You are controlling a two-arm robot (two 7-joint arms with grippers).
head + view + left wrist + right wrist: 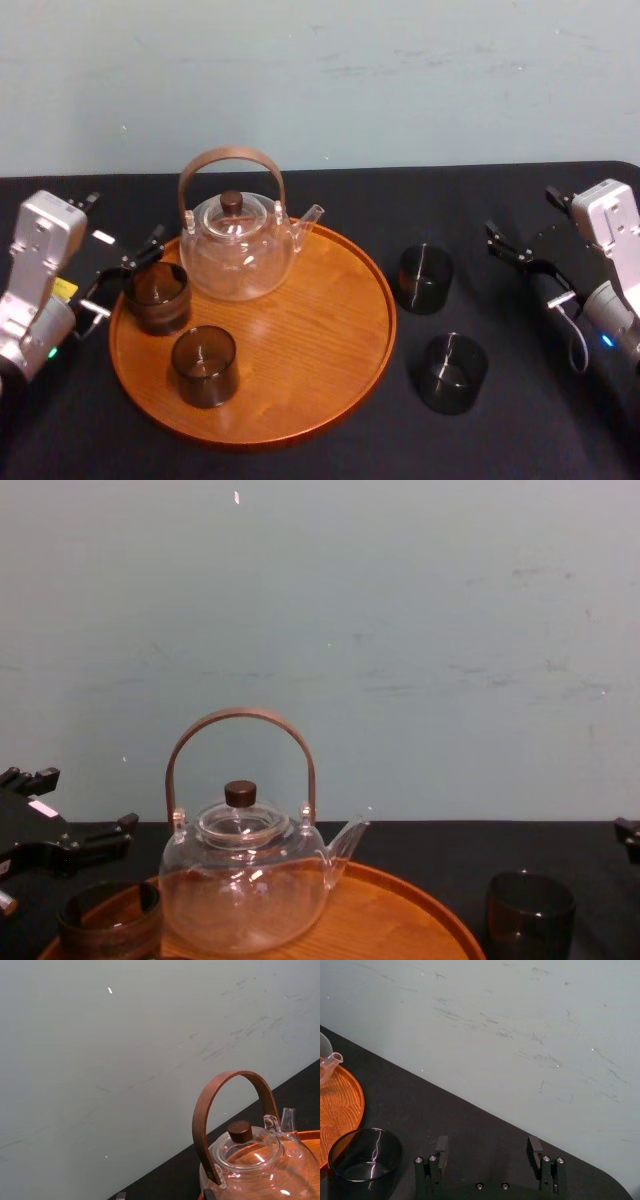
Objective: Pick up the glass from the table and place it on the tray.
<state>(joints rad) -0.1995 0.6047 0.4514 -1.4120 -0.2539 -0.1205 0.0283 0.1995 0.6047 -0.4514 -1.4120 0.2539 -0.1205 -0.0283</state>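
right gripper (487, 1144) sits at the right of the black-cloth table (540, 430), fingers apart. left gripper (128, 275), also spread, is just beside a dark brown-banded cup (157, 297) on the round orange-brown wooden tray (320, 340). we find the small smoky dark-brown glass tumbler (425, 278) on the cloth near the tray's right rim, its base cut off in the chest view. another dark tumbler (452, 372) stands nearer us. a clear glass teapot (238, 250) sits on the tray.

Glass (204, 365) — smoky dark-brown straight-sided tumbler, upright, on cloth near the tray's right rim. Tray round, orange-brown wood, low raised rim — flat on black-clothed table (540, 420), left of centre.
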